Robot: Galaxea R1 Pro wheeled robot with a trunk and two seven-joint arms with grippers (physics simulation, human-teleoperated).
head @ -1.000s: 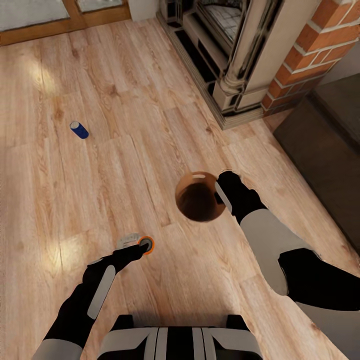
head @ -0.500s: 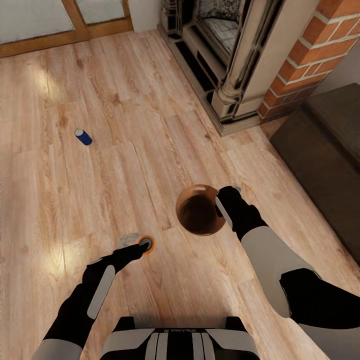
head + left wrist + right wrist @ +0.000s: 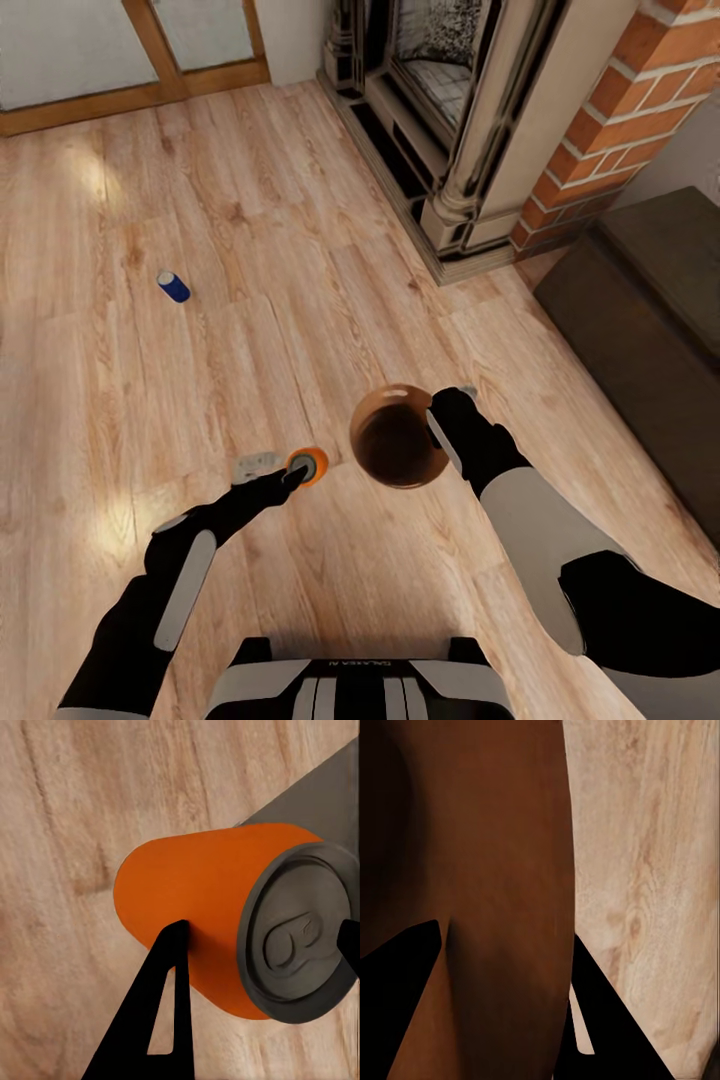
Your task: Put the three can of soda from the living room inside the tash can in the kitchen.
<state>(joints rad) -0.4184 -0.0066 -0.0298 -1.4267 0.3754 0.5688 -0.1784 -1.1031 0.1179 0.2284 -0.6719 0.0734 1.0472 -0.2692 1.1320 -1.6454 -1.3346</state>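
My left gripper (image 3: 298, 470) is shut on an orange can of soda (image 3: 309, 465), held above the wood floor just left of the tash can (image 3: 398, 440). In the left wrist view the fingers (image 3: 161, 975) clamp the orange can (image 3: 195, 915) across its body, its dark grey top facing the camera. My right gripper (image 3: 440, 415) is shut on the bin's right rim; the bin's copper-brown inside (image 3: 487, 855) sits between its fingers (image 3: 607, 1012). A dark blue can (image 3: 173, 286) lies on the floor far to the left. A pale grey piece is part of the left gripper.
A brick fireplace (image 3: 470, 130) with a stone surround stands at the back right. A dark low cabinet (image 3: 650, 290) sits along the right. A wood-framed glass door (image 3: 130, 60) is at the back left. Open plank floor (image 3: 250, 300) lies between them.
The left gripper has carried the orange can up and right, closer to the bin. The head view has shifted slightly. The right gripper keeps its hold on the bin.
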